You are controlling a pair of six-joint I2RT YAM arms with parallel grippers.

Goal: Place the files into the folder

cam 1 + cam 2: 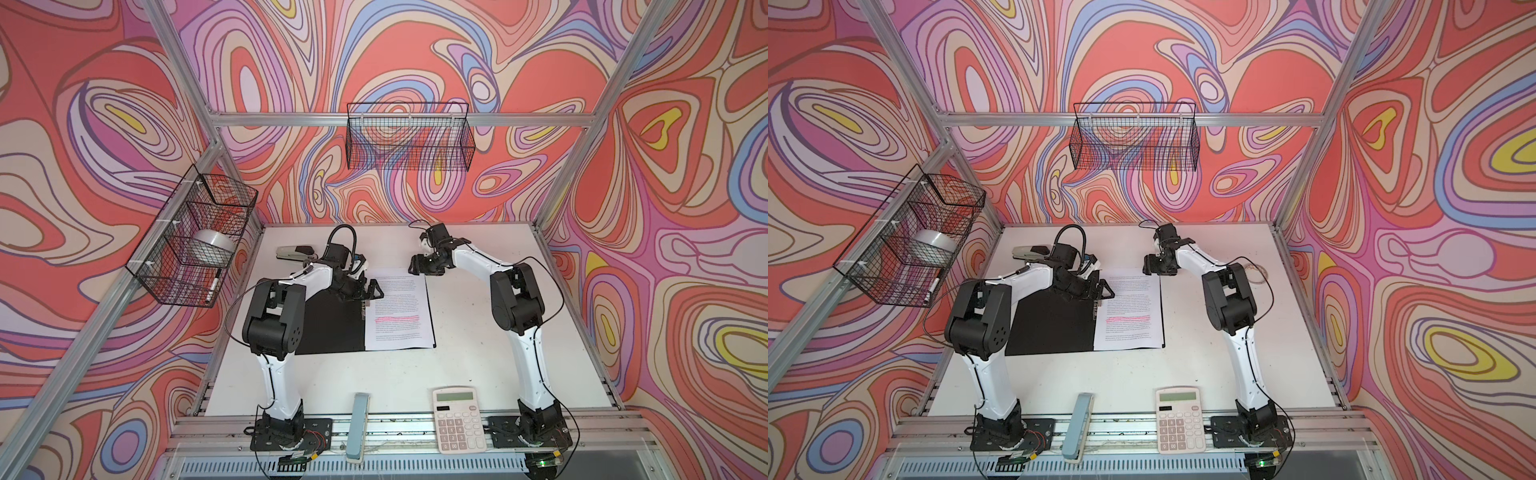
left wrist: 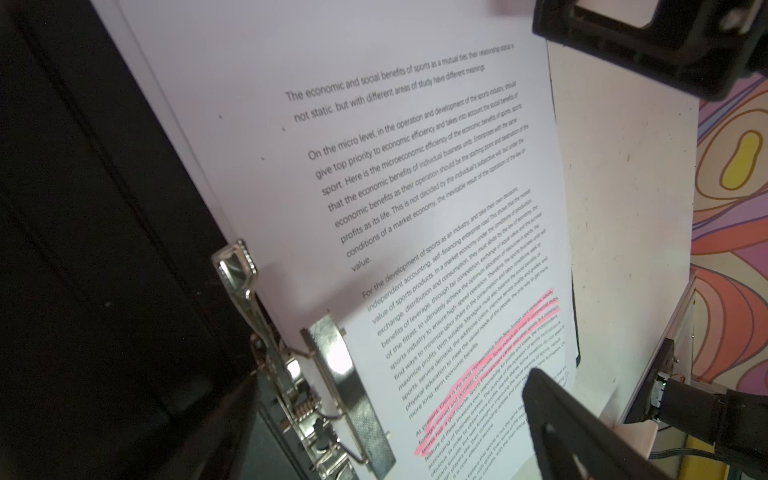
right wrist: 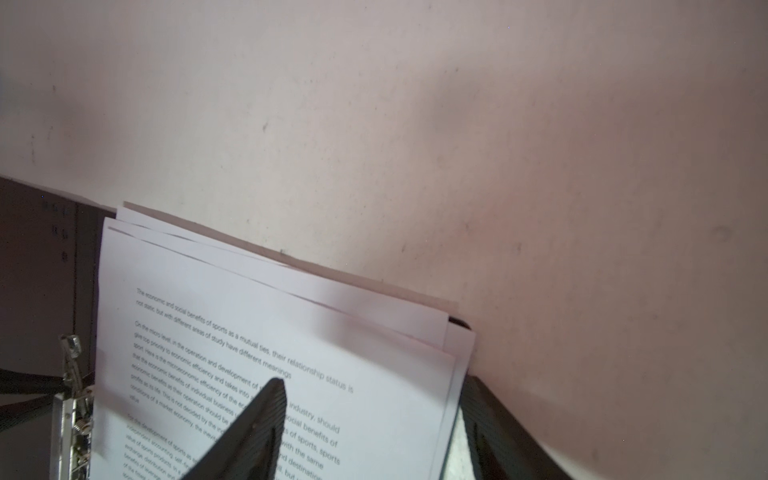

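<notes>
Black on the inside, the folder [image 1: 332, 328] lies open and flat near the middle of the table [image 1: 478, 345]. The files [image 1: 399, 311] lie on its right half, as both top views show. The left gripper [image 1: 370, 293] hangs over the fold of the folder, at the left edge of the files. Its jaws are spread wide with nothing in them. The right gripper [image 1: 416, 264] hangs by the far right corner of the files, toward the far edge of the table. Its jaws are partly spread and hold nothing. In the left wrist view, the metal clip [image 2: 345, 390] has its flat plate over the edge of the files [image 2: 415, 187], and its lever [image 2: 237, 266] sticks up. I cannot tell if the plate is pressing down. In the right wrist view, the files [image 3: 270, 332] are fanned out, not square. One of the fingers [image 3: 262, 419] is above the page and the other is past its edge. I think that messy stack could cause trouble. If the clip shuts now, some sheets may not be caught and could slide out. A push from the right gripper could drag only the top sheet and crease it. Corners that stick out could bend if the cover is closed over them.
</notes>
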